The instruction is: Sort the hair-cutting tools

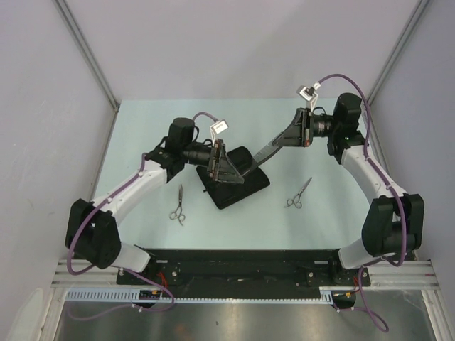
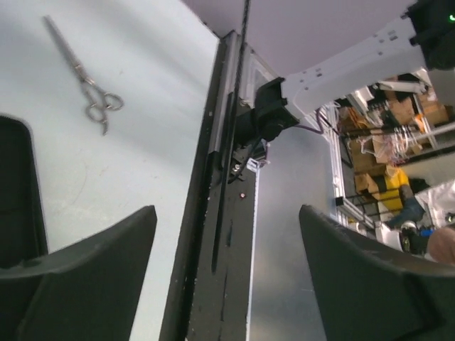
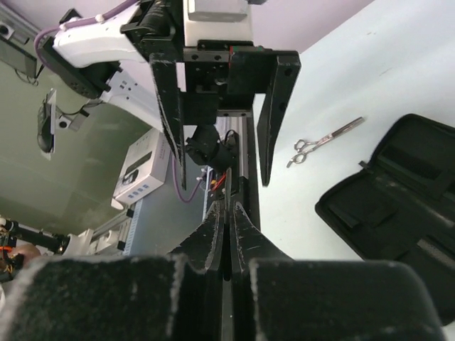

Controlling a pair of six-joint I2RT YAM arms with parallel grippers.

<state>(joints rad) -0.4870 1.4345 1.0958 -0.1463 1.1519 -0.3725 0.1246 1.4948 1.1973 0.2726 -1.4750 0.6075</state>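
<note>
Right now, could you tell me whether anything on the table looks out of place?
The case sits askew, with scissors loose on its left and another pair on its right. The right pincer holds a comb. Nothing looks damaged.

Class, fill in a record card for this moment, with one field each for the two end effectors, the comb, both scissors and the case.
left end effector: open, above the case
right end effector: shut on the long narrow black comb
long narrow black comb: held in the air, free end towards the left end effector
left scissors: flat on the table, left of the case
right scissors: flat on the table, right of the case
case: on the table, between the scissors
</note>
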